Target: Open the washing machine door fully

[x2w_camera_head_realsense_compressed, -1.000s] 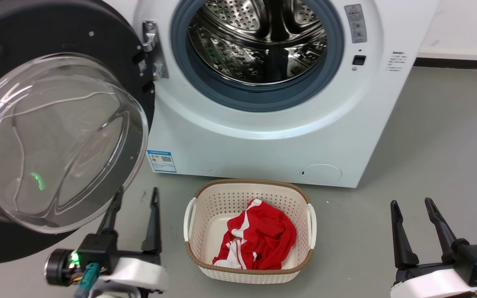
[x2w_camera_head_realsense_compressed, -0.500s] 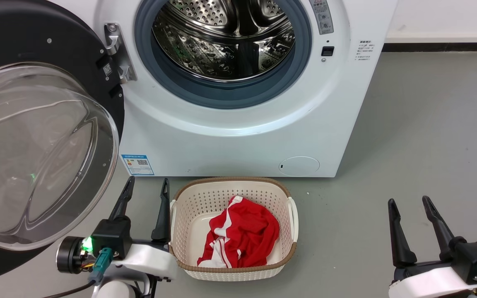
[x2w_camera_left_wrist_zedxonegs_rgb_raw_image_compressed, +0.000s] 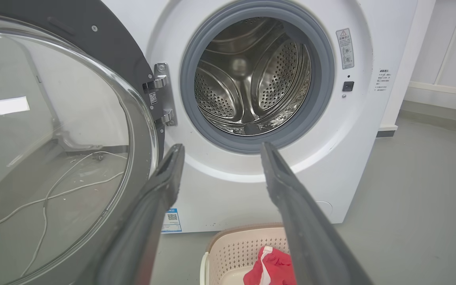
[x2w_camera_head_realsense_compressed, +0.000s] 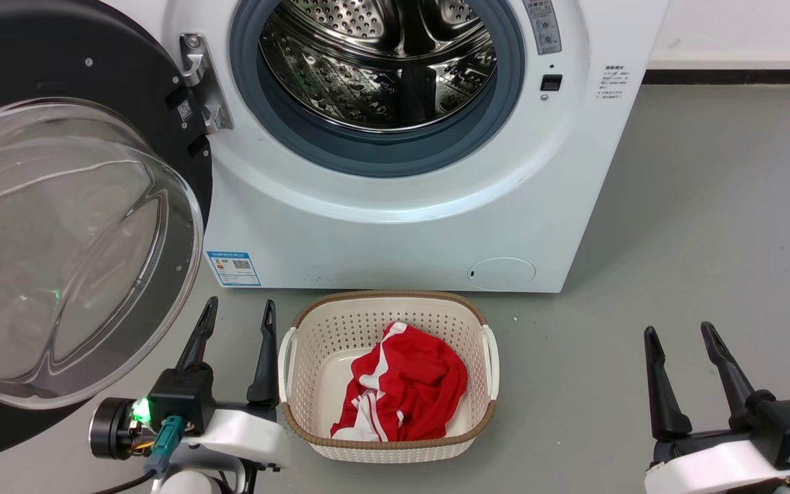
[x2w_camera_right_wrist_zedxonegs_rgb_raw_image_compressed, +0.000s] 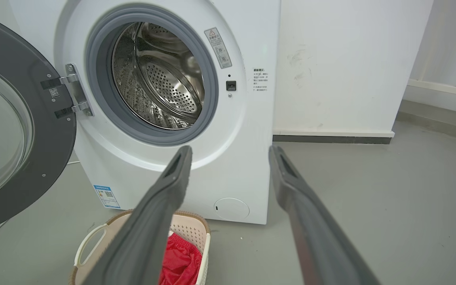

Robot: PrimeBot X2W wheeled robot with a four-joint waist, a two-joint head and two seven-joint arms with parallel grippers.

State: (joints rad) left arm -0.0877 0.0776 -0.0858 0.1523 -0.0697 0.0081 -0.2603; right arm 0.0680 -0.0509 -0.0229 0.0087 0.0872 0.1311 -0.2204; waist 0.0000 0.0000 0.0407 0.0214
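The washing machine door [x2w_camera_head_realsense_compressed: 127,89], a black ring with a bulging clear glass bowl, stands swung out to the left on its metal hinge [x2w_camera_head_realsense_compressed: 201,82]. The white washing machine [x2w_camera_head_realsense_compressed: 381,233] shows its steel drum and grey gasket uncovered. My left gripper [x2w_camera_head_realsense_compressed: 241,305] is open and empty, low at the left, just right of the glass bowl's lower edge and apart from it. My right gripper [x2w_camera_head_realsense_compressed: 678,331] is open and empty over the floor at the lower right. The left wrist view shows the left gripper [x2w_camera_left_wrist_zedxonegs_rgb_raw_image_compressed: 222,147] facing the drum, with the door [x2w_camera_left_wrist_zedxonegs_rgb_raw_image_compressed: 125,59] on its left. In the right wrist view the right gripper [x2w_camera_right_wrist_zedxonegs_rgb_raw_image_compressed: 231,150] points at the machine's front.
A cream laundry basket [x2w_camera_head_realsense_compressed: 388,305] with a red and white garment [x2w_camera_head_realsense_compressed: 405,384] sits on the grey floor before the machine, close to my left gripper's right finger. A white wall and skirting [x2w_camera_right_wrist_zedxonegs_rgb_raw_image_compressed: 331,136] run to the right of the machine.
The head camera has shifted, so the whole picture sits further left than a second ago. My left gripper has drawn away from the glass bowl and stands nearer the basket. The right gripper holds still.
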